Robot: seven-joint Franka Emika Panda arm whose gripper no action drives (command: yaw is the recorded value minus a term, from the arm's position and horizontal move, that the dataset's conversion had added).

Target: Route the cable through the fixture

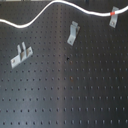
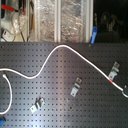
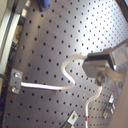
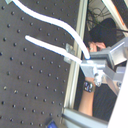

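Observation:
The white cable [image 1: 50, 10] runs along the far part of the black perforated board [image 1: 65, 95], its red band [image 1: 113, 11] beside a metal fixture [image 1: 114, 20]. Two more fixtures [image 1: 74, 33] [image 1: 20, 55] stand apart from the cable. In the second exterior view the cable [image 2: 62, 47] arches across the board and leaves at the second exterior view's left edge. The gripper shows in neither exterior view. In the first wrist view the gripper [image 3: 97, 70] is shut on the cable [image 3: 67, 75]. In the second wrist view two strands of the cable [image 4: 55, 25] meet at the gripper [image 4: 90, 62], past the board's edge.
Shelving and clutter [image 2: 45, 20] stand behind the board in the second exterior view. A blue object [image 2: 1, 122] sits at the board's near left corner there. A dark-clothed person [image 4: 102, 40] is beyond the board's edge in the second wrist view.

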